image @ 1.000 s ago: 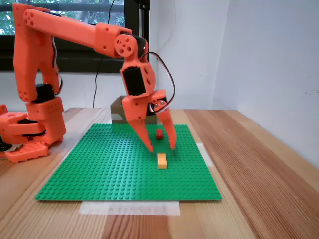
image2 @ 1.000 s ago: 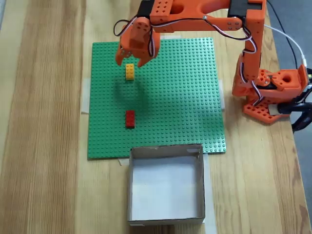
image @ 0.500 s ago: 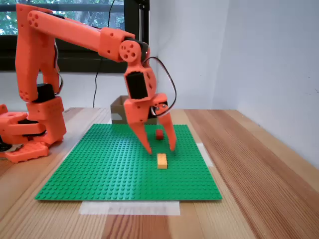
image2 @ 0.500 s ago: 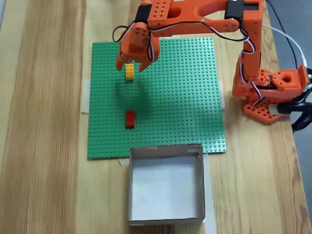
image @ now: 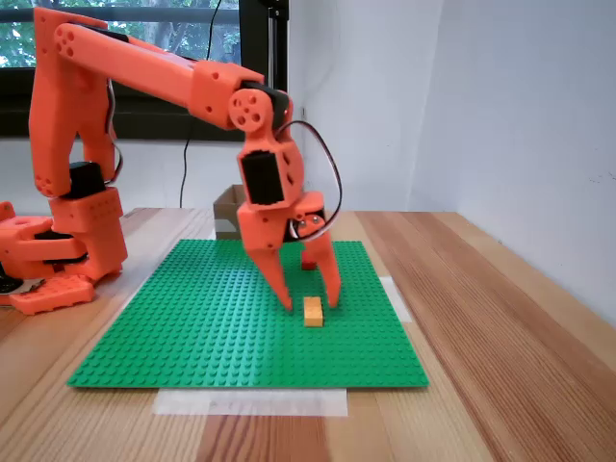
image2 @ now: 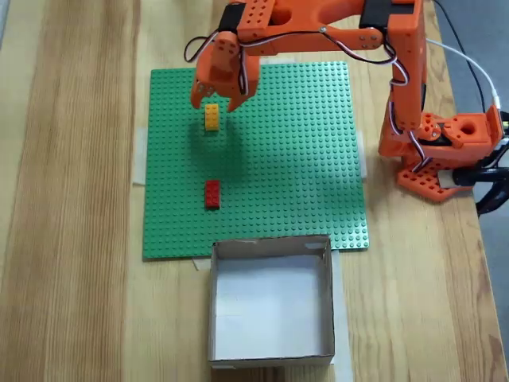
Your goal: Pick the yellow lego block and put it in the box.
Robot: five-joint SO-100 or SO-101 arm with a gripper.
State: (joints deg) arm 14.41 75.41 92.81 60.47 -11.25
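Note:
The yellow lego block (image: 313, 311) (image2: 211, 117) lies flat on the green baseplate (image: 192, 327) (image2: 286, 159). My orange gripper (image: 310, 304) (image2: 213, 105) is open and points down, with one finger on each side of the block. Its tips hang low over the plate, at the block's end that faces the arm in the side fixed view. Nothing is held between the fingers. The box (image: 228, 212) (image2: 270, 245) is brown cardboard and stands open at the baseplate's edge, far from the block.
A red brick (image2: 211, 193) sits on the baseplate between the yellow block and the box. The arm's orange base (image: 58, 250) (image2: 441, 151) stands on the wooden table beside the plate. A white wall rises on the right in the side fixed view.
The open gripper has come lower and closer to the yellow block, its fingers now flanking it. The block, the red brick and the box have not moved.

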